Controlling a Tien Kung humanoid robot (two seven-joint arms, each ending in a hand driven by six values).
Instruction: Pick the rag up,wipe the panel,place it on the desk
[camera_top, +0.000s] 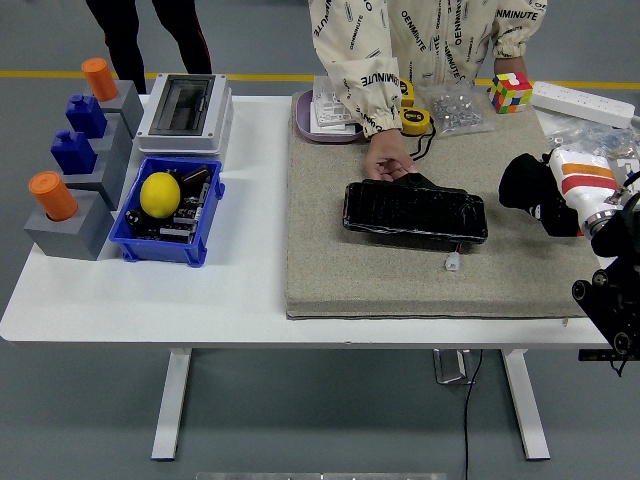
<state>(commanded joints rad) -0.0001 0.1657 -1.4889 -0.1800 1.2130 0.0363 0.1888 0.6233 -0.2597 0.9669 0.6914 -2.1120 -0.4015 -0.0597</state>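
The black panel (415, 211) lies flat on the beige mat (400, 275) in the middle of the table. A person's hand (385, 159) rests at the panel's far left corner. My right hand (548, 195), white with an orange band, hovers over the mat's right edge, well right of the panel. It is shut on the black rag (525, 185), which bunches out to the hand's left. The left arm does not show.
A blue bin (170, 243) with a lemon (160, 194), grey blocks with orange and blue pegs (75, 150) and a grey switch box (185, 105) stand at the left. A small white connector (453, 263) lies below the panel. A Rubik's cube (510, 92), tape measure (415, 121) and cables crowd the far right.
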